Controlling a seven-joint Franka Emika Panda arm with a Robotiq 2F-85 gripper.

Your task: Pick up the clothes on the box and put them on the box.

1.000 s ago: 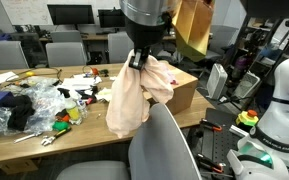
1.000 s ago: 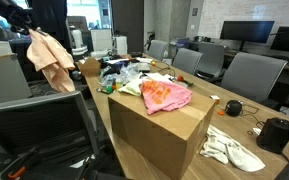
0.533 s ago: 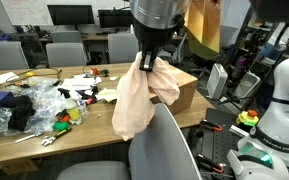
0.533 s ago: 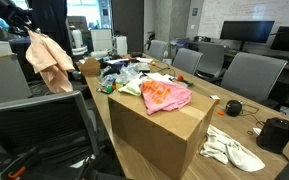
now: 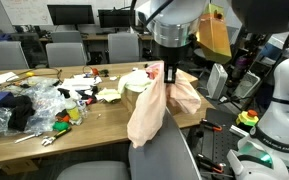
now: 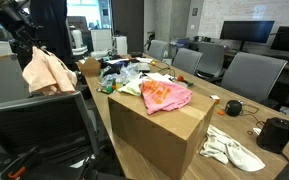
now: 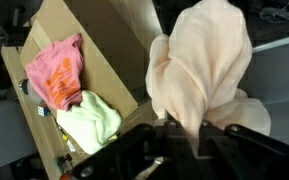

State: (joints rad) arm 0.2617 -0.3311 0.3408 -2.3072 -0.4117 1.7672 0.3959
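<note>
Clear plastic bags [image 5: 39, 103] clutter the wooden table [image 5: 79, 134] near grey chairs [image 5: 64, 52].

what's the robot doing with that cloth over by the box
The robot arm has its jaws shut on a peach-beige garment, which hangs in the air beside the cardboard box, not above it. A salmon pink garment and a pale yellow-green garment lie on top of the box.

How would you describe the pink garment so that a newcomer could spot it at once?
Find the large brown cardboard box. The pink garment lies crumpled on its top. It alone is salmon: the pale yellow-green garment beside it is lighter, and the peach garment hangs from the gripper.
</note>
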